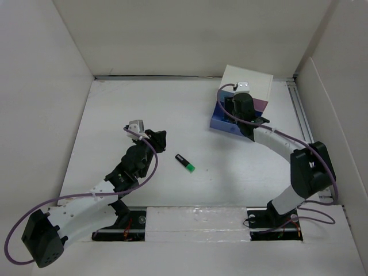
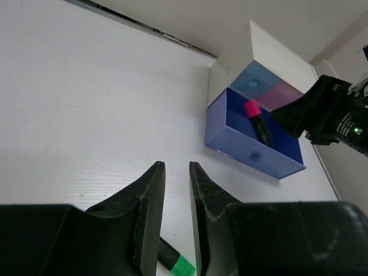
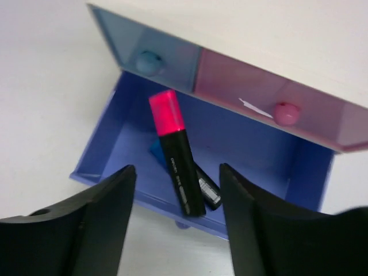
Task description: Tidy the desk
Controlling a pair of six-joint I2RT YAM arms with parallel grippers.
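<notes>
**Bench part tidied: one marker left out, drawer open.**

From the left, the left tool (image 2: 175,167) hangs high over the bench (image 1: 144,103), jaws released to a narrow gap with nothing between them. The green marker (image 1: 185,163) lies just ahead of it on the bare surface. This looks like the one loose item left to put away. Toward the far right corner stands the drawer box (image 1: 247,85), whose blue drawer (image 2: 253,154) is pulled out. In it a pink marker (image 3: 175,152) lies across a second dark pen (image 3: 208,192) that seems to have a blue end. The two small upper drawers are closed and their contents are hidden. The right tool (image 3: 176,168) hovers over the open drawer, jaws spread wide and empty. By my reading the green marker has yet to go in, and then the drawer needs shutting.
</notes>
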